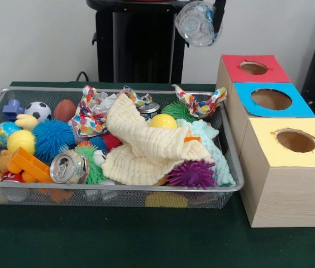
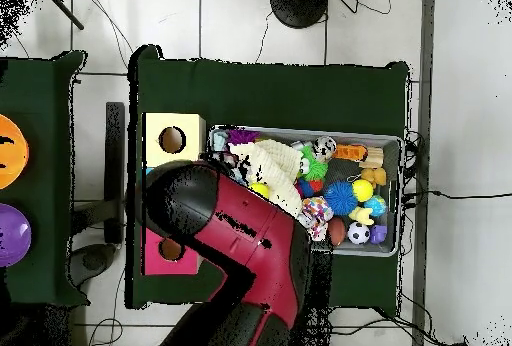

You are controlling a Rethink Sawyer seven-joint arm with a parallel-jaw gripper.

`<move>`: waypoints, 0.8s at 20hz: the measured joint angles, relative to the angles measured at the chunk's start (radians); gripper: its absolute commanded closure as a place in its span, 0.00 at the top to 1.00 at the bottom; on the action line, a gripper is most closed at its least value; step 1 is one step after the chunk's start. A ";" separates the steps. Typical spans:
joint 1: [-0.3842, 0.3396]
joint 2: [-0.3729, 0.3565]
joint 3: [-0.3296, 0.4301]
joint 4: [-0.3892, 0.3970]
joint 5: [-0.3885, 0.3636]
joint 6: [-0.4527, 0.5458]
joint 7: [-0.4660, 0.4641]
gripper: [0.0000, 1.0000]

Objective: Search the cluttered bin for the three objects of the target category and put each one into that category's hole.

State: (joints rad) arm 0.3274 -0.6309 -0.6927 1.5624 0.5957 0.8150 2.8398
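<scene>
At the top of the front view the gripper carries a crushed clear plastic bottle in its jaws, high over the bin's end, left of the red-topped box, probably to drop it into that hole. The overhead view hides this under the arm but shows most of the bin.
</scene>
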 measured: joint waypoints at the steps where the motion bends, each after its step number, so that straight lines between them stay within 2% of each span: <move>1: 0.000 0.001 0.002 -0.002 0.003 -0.002 0.000 0.00; 16: 0.030 0.050 0.022 -0.071 0.085 -0.031 0.000 0.00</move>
State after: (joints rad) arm 0.3572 -0.5806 -0.6709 1.4910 0.6811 0.7841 2.8398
